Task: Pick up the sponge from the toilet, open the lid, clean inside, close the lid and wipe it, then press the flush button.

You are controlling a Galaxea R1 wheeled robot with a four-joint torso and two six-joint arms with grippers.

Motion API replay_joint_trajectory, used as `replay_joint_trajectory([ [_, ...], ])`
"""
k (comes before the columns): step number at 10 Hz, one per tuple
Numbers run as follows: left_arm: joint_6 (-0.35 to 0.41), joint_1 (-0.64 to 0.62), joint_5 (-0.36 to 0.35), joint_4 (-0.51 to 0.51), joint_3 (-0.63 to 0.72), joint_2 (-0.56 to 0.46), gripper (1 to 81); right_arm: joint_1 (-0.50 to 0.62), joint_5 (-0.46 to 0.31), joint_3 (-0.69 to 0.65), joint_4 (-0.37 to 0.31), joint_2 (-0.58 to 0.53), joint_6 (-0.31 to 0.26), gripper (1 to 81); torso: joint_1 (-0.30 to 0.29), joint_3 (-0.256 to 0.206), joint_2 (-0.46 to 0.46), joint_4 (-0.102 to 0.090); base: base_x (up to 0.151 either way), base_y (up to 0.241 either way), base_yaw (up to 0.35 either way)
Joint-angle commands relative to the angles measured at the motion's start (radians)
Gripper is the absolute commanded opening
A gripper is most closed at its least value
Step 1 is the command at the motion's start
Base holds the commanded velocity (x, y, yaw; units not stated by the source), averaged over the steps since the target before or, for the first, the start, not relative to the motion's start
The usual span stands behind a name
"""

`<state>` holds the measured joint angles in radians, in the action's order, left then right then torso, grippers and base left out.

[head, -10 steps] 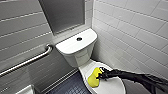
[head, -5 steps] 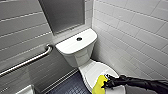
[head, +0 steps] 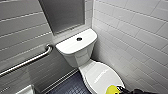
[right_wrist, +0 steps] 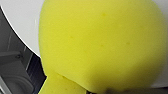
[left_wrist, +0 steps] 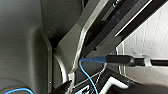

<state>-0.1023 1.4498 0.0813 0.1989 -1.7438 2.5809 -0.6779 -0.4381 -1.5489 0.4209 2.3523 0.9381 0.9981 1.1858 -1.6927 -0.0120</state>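
The black right arm (head: 137,92) reaches to the front rim of the white oval plastic lid (head: 100,75), its right gripper (head: 118,89) clamped on a bright yellow foam sponge (head: 111,89).

The head camera looks steeply down on the toilet (head: 77,48). The right wrist camera, very close, shares its sponge (right_wrist: 100,42) and lid (right_wrist: 20,17). The left wrist camera faces robot structure (left_wrist: 25,45).

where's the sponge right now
In the head view the sponge is at the bottom edge, right of centre, over the front end of the closed lid, at the right gripper's tip.
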Motion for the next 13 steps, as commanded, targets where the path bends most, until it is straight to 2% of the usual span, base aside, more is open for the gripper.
replay_joint_trajectory([
  [1,0.007,0.013,0.078,0.007,0.030,-0.013,81.1,-0.070,0.011,0.009,0.072,-0.167,0.059,1.0,0.000,0.000,0.000,0.000,0.000,0.000,0.000],
  [4,0.006,0.007,0.080,0.004,0.026,-0.016,81.1,-0.206,0.191,0.020,0.064,-0.291,0.054,1.0,0.000,0.000,0.000,0.000,0.000,0.000,0.000],
  [6,0.006,0.002,0.078,0.002,0.026,-0.020,81.1,-0.308,0.300,0.023,0.055,-0.307,0.064,1.0,0.000,0.000,0.000,0.000,0.000,0.000,0.000],
  [7,0.006,0.002,0.071,0.002,0.027,-0.022,81.1,-0.371,0.407,0.012,0.021,-0.307,0.080,1.0,0.000,0.000,0.000,0.000,0.000,0.000,0.000],
  [8,0.006,0.002,0.061,0.000,0.029,-0.026,81.1,-0.435,0.555,-0.011,-0.033,-0.304,0.088,1.0,0.000,0.000,0.000,0.000,0.000,0.000,0.000],
  [9,0.006,0.001,0.061,0.002,0.030,-0.030,81.1,-0.472,0.625,-0.028,-0.039,-0.292,0.090,1.0,-0.064,0.000,0.100,0.000,0.000,0.000,0.000],
  [10,0.006,0.001,0.060,0.000,0.032,-0.034,81.1,-0.504,0.639,-0.052,-0.039,-0.272,0.090,1.0,-0.065,0.000,0.101,0.000,0.000,0.000,0.000],
  [11,0.006,0.001,0.057,0.001,0.030,-0.037,81.1,-0.547,0.644,-0.075,-0.031,-0.250,0.090,1.0,-0.072,-0.022,0.111,0.000,0.000,0.000,0.000],
  [13,0.006,0.001,0.045,0.004,0.032,-0.042,81.1,-0.608,0.657,-0.132,-0.022,-0.201,0.084,1.0,-0.107,-0.101,0.169,0.000,0.000,0.000,0.000],
])
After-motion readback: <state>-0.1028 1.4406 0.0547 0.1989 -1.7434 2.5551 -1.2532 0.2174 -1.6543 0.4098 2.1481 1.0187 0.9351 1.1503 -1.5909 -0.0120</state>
